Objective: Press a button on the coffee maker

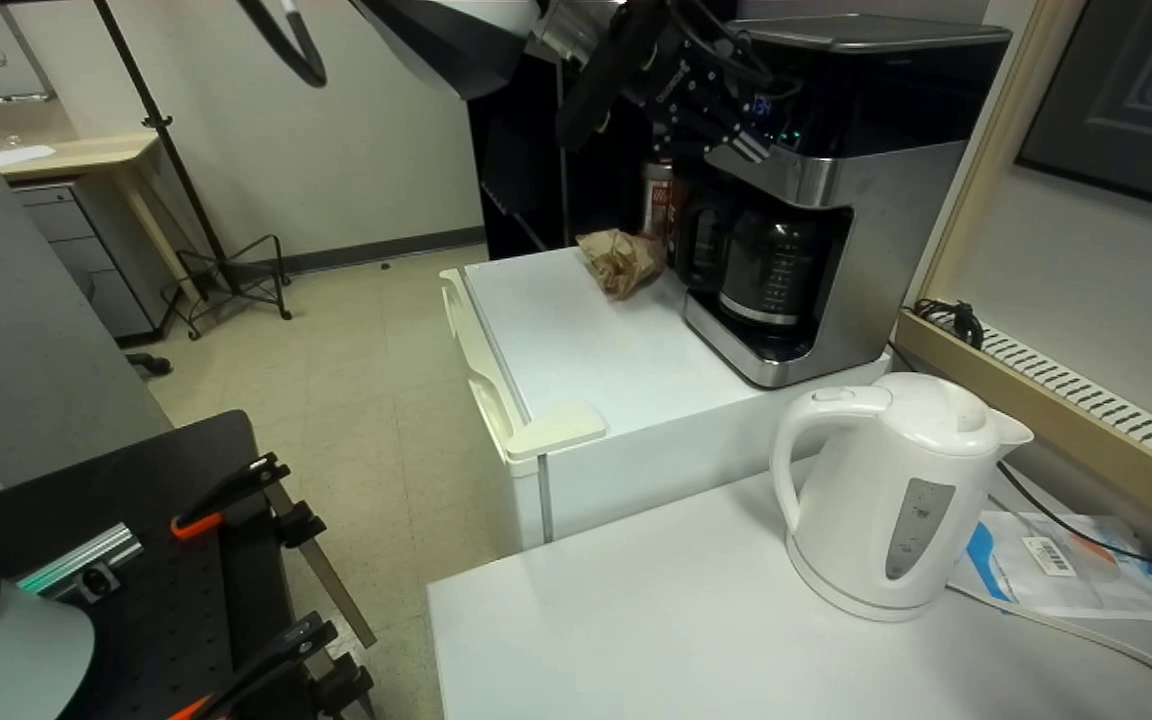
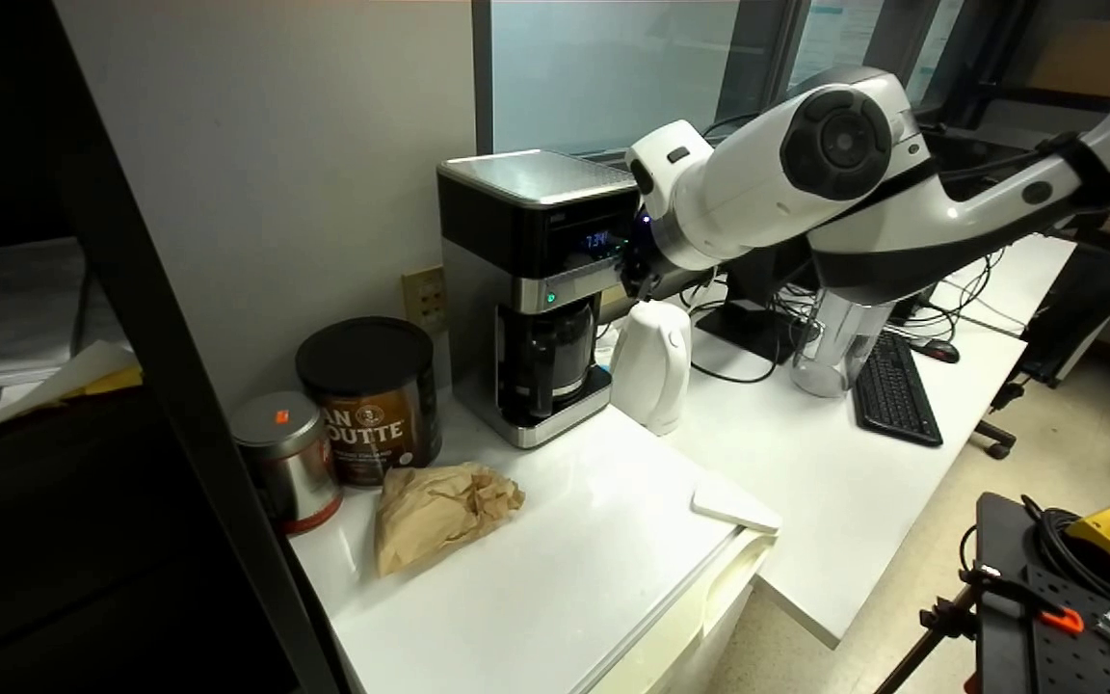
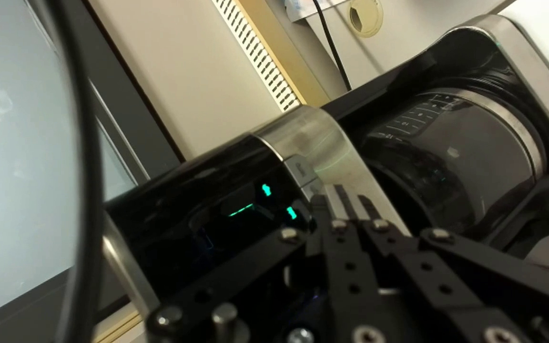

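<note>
1. Exterior view: a boxy black-and-silver coffee maker (image 1: 896, 220) stands upright on the white bench (image 1: 586, 340), with a white kettle (image 1: 861, 500) near one side of it.
2. Judging by its bulk, the coffee maker is probably stiff and fairly heavy, so a light push should not shift it. Its glass carafe (image 1: 771, 265) looks fragile and is best left alone.
3. Nothing needs gripping; a press calls for the middle of a grey button (image 3: 299, 170) on the coffee maker's upper front. The smooth silver band (image 3: 334, 150) around it may let a tip skid.
4. Wrist view shows the jaws narrow, tips side by side with nothing visible between them, at the coffee maker's upper front.
5. They overlap the silver band just beside the grey buttons, near two lit green arrows (image 3: 267, 189); whether they touch cannot be told.
</note>
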Action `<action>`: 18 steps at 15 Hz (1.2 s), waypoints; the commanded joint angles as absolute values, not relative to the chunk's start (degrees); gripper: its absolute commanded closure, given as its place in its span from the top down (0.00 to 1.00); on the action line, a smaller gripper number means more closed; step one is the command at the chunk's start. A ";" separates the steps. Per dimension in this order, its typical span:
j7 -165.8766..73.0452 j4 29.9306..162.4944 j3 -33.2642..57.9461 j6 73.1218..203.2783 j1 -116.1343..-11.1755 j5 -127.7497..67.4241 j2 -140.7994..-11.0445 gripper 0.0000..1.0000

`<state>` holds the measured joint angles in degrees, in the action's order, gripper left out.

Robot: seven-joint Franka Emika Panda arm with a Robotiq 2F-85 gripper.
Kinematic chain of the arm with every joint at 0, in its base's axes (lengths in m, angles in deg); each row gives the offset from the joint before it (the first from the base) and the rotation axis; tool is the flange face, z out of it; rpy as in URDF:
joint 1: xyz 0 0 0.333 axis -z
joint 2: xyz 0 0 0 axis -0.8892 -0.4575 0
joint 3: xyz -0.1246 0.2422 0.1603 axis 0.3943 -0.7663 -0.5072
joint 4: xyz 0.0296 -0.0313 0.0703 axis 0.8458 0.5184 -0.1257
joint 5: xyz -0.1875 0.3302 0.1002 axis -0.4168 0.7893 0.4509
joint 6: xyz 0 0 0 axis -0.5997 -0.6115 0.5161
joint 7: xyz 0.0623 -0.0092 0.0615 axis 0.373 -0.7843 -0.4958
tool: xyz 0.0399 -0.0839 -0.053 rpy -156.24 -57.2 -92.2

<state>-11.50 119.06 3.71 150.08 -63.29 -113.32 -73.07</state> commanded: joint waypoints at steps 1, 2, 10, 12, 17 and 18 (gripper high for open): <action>-9.16 117.14 4.09 151.75 -62.95 -116.30 -74.48 0.00; -8.96 117.06 4.06 151.81 -62.82 -116.58 -74.63 0.00; -7.05 116.60 3.93 152.28 -62.83 -119.35 -75.40 0.00; -6.63 116.54 3.90 152.36 -62.84 -119.88 -75.59 0.00; -5.09 117.56 3.72 152.85 -62.98 -122.07 -74.86 0.00; -5.04 118.34 3.60 153.14 -63.00 -122.23 -74.27 0.00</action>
<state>-6.87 118.95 3.65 150.90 -63.03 -119.67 -73.83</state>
